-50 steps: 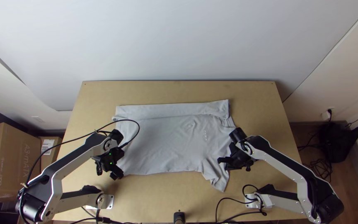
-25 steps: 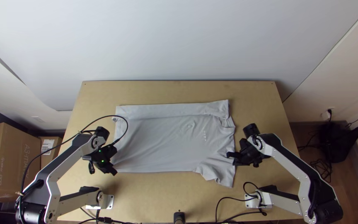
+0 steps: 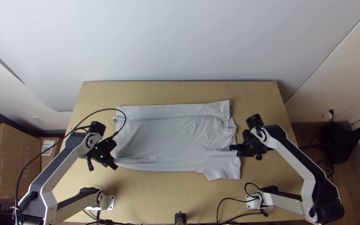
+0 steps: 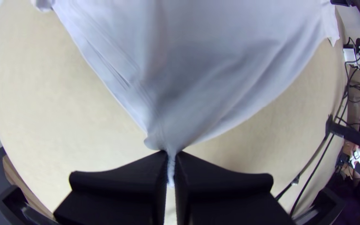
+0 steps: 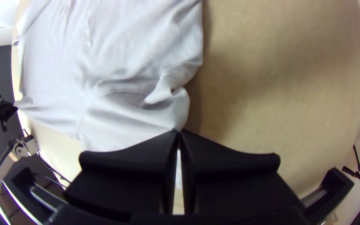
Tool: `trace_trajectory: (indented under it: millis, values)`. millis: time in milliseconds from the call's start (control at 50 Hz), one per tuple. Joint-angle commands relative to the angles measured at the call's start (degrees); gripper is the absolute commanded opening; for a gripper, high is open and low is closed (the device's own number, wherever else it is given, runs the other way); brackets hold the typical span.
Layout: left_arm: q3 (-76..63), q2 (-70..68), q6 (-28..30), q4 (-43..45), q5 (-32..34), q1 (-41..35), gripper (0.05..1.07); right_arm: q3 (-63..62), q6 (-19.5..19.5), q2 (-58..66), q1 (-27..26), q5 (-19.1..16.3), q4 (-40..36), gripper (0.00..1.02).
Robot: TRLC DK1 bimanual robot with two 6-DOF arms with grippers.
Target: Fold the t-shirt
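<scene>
One pale grey t-shirt point(image 3: 167, 143), far strip point(image 3: 167, 111) folded over, pinched by left claw point(image 3: 113, 164) and right claw point(image 3: 233, 148)

pale wall point(image 3: 180, 41) behind the wooden table point(image 3: 180, 92); cardboard boxes point(image 3: 11, 162) beside it.

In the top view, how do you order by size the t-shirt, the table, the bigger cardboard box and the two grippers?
Table
T-shirt
Bigger cardboard box
Left gripper, right gripper: too alike to rank
</scene>
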Motion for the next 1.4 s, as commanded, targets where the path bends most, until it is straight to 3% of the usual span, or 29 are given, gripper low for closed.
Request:
trace_trajectory:
  millis: [0, 360, 780, 1380]
  values:
    - [3.22, 0.11, -0.09, 1.48, 0.62, 0.41, 0.08, 3.00, 0.45, 1.49, -0.19, 0.78, -0.81, 0.03]
    - [7.88, 5.30, 3.60, 3.94, 0.62, 5.16, 0.08, 13.63, -0.43, 8.52, -3.70, 1.66, 0.51, 0.03]
    - [23.96, 19.36, 2.02, 8.78, 0.62, 7.36, 0.08, 30.68, -0.87, 22.32, -4.32, 3.24, 1.65, 0.03]
    - [43.91, 38.70, 0.35, 8.60, 0.62, 6.74, 0.08, 52.13, -1.83, 43.15, -4.93, 3.59, 1.57, 0.03]
